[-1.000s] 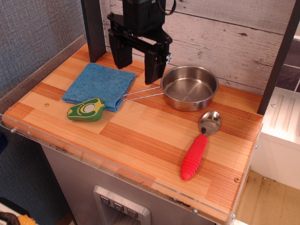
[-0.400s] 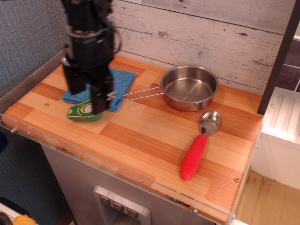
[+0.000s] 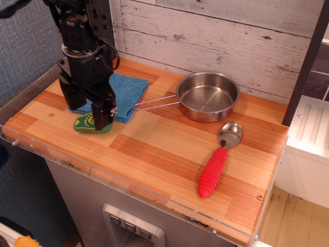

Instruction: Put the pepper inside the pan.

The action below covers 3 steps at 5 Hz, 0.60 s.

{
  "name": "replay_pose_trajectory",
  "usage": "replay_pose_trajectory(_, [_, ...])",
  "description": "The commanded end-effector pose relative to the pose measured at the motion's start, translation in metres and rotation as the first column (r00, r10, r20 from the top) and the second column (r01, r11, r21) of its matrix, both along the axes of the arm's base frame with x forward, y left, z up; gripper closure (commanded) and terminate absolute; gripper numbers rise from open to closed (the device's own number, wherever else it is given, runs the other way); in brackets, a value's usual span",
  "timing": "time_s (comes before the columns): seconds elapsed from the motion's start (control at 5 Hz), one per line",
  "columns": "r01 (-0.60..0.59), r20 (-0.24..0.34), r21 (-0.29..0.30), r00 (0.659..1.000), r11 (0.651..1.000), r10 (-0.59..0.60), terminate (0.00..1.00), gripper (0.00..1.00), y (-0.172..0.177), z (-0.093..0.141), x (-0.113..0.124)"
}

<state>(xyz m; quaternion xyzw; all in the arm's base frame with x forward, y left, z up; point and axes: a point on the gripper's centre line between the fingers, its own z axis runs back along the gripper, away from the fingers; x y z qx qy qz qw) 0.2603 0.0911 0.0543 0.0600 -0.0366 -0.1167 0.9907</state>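
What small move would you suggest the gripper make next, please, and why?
Probably lower a little and close: the open gripper stands over the pepper, fingers either side of it, and the pepper still lies flat on the table, while the pan sits empty.

Looks like a play-kitchen mock-up set up for robot trials rather than a lived-in home kitchen. Small wooden-plank counter [image 3: 169, 149] edged with clear acrylic strips, mounted on a grey cabinet with a bank of push buttons at the front. Backed by a whitewashed board wall, with grey textured panelling to the left and dark posts at the corners. Laid out with kitchen props: a small steel pan [image 3: 208, 95], a spoon [image 3: 220, 159] with a red ribbed handle, a folded blue cloth [image 3: 122, 90], a toy pepper [image 3: 87, 123]. Black robot arm standing over the left end.
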Motion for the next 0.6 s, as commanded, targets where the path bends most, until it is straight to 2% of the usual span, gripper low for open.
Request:
replay_pose_trajectory(0.0, [-0.005,0.033,-0.019,0.999,1.0,0.006,0.0,0.0,-0.022,-0.007,0.019])
replay_pose_trajectory(0.2, [-0.01,0.025,-0.019,1.0,1.0,0.011,0.0,0.0,-0.027,-0.018,0.028])
replay_pose_trajectory(0.4, [-0.001,-0.037,0.019,0.999,1.0,0.001,0.0,0.0,-0.024,-0.031,0.029])
